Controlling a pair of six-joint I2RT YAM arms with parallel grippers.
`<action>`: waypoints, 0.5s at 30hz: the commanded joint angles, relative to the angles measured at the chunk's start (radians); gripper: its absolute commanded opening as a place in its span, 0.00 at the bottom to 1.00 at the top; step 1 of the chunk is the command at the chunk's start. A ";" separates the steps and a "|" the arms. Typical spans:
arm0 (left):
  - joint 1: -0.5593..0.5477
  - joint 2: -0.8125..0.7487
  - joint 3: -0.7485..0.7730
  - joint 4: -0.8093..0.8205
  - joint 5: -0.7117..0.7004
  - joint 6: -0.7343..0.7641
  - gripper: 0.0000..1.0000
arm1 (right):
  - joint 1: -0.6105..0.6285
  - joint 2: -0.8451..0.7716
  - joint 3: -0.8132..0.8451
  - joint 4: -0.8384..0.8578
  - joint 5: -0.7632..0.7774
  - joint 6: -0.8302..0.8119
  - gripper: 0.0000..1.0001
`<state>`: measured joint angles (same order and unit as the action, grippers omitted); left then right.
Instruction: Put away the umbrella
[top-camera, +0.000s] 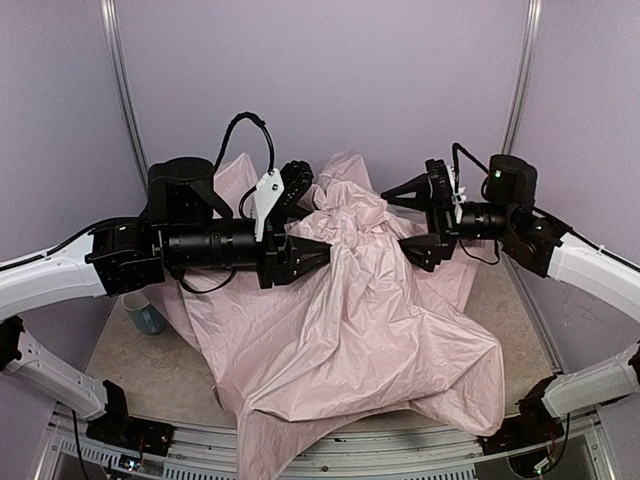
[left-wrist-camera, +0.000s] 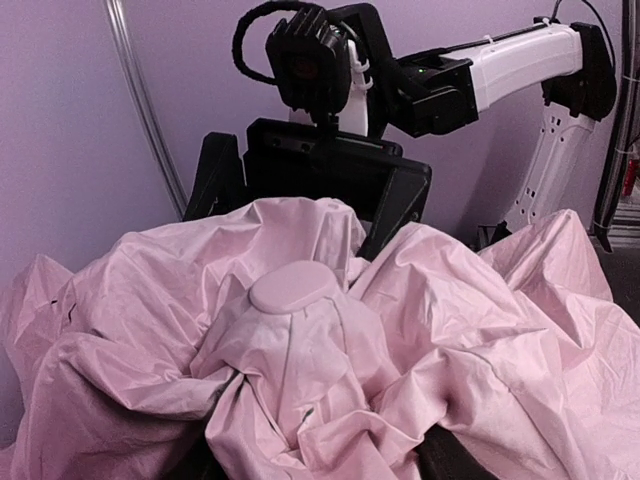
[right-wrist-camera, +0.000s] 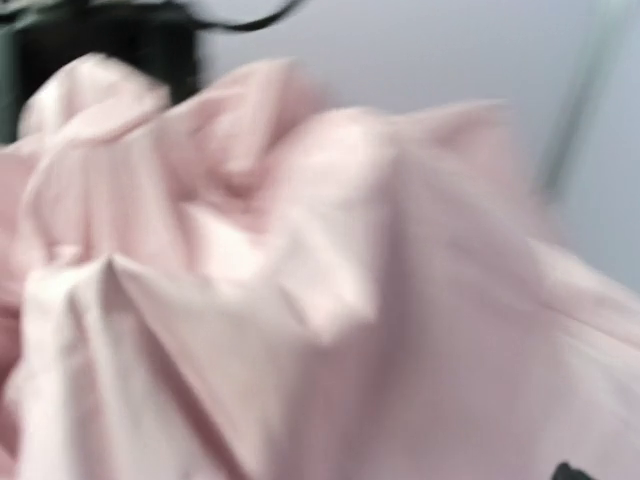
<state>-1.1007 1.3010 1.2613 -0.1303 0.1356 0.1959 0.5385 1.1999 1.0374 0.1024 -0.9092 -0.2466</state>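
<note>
Umbrella (top-camera: 350, 330) slumped across frame ctr; L gripper (top-camera: 315, 215) half-parted astride its crown, grip can't tell; R gripper (top-camera: 398, 218) wide just right of ctr; risk: R pinches loose fabric only, canopy slides off.

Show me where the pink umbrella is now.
Top view: the umbrella drapes over the table, its bunched top between the left gripper and right gripper.

White arms (top-camera: 45, 280), black joints (top-camera: 125, 255), looping black cables (top-camera: 268, 135).
</note>
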 joint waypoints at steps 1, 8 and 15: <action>0.012 -0.038 -0.038 0.162 0.097 0.022 0.00 | 0.092 0.040 0.019 -0.070 -0.109 -0.079 1.00; 0.076 0.036 -0.083 0.280 0.206 -0.053 0.00 | 0.254 0.180 0.086 -0.138 -0.097 -0.106 0.95; 0.129 0.101 -0.118 0.357 0.223 -0.129 0.14 | 0.267 0.163 0.019 0.164 -0.051 0.091 0.53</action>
<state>-1.0016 1.3617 1.1606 0.1406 0.3939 0.1112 0.7761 1.3880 1.0931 0.1093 -0.9627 -0.2615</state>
